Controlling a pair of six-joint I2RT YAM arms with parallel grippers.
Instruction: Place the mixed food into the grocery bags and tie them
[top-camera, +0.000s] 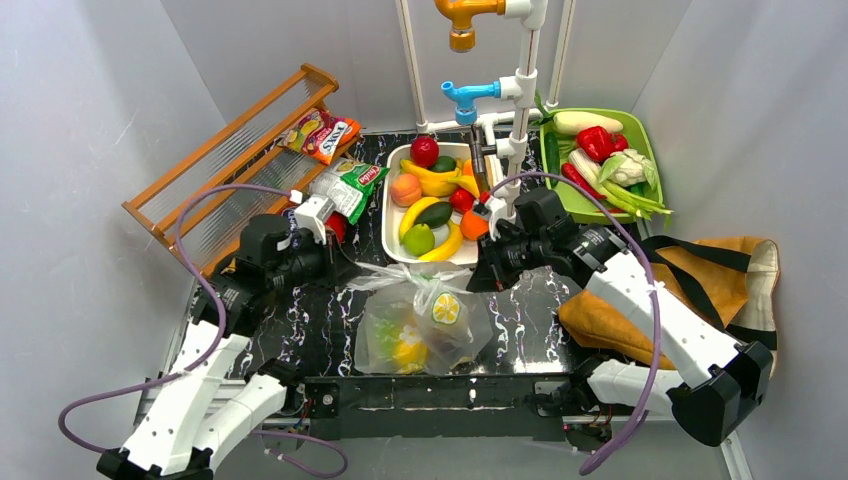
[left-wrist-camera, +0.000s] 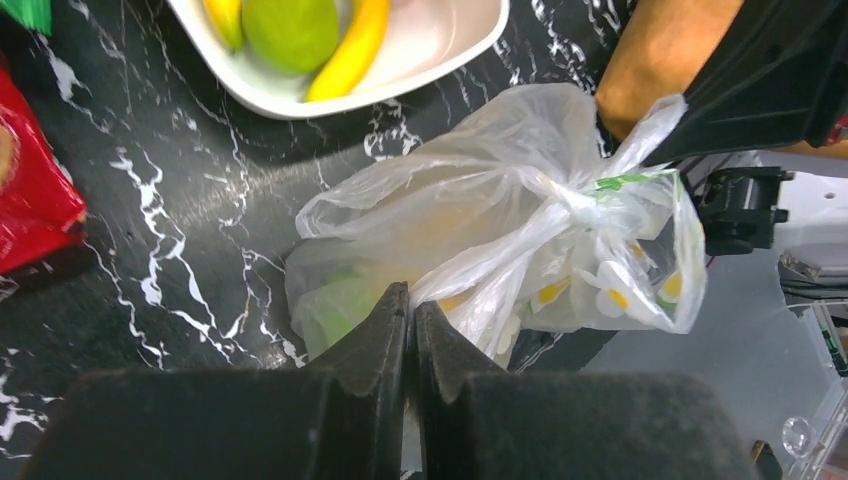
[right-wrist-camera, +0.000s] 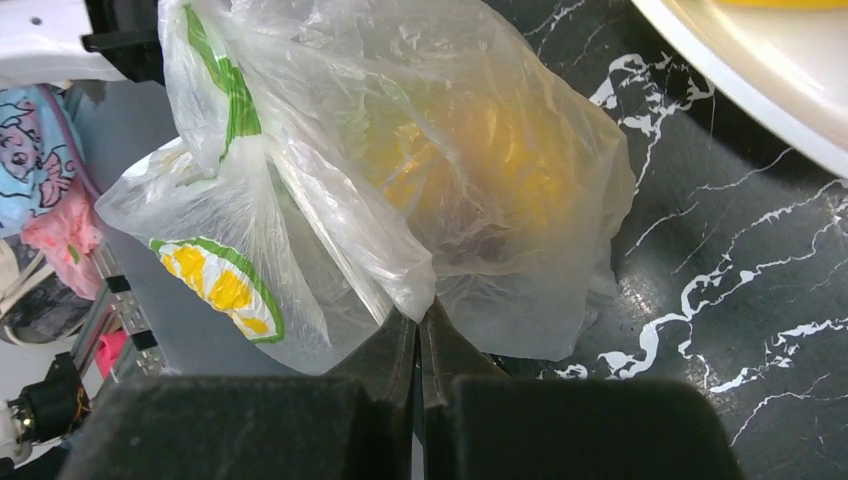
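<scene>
The clear plastic grocery bag (top-camera: 425, 320), printed with lemon slices, lies on the black marble table near the front edge, with yellow and green toy food inside. Its handles are drawn together into a knot (left-wrist-camera: 580, 205). My left gripper (top-camera: 345, 268) is shut on a strip of the bag's plastic (left-wrist-camera: 480, 270) at the bag's left. My right gripper (top-camera: 478, 275) pinches a fold of the bag (right-wrist-camera: 420, 300) at its right. The tan cloth tote (top-camera: 700, 290) with black straps lies to the right, partly under my right arm. More toy fruit (top-camera: 430, 200) fills the white tray (top-camera: 392, 228) behind the bag.
A green tray (top-camera: 648, 150) of toy vegetables stands at the back right. Snack packets (top-camera: 322, 135) rest on a wooden rack (top-camera: 230, 160) at the back left, with a green-white packet (top-camera: 350, 185) and a red packet (left-wrist-camera: 30, 190) beside it. A toy faucet (top-camera: 470, 95) rises behind the white tray.
</scene>
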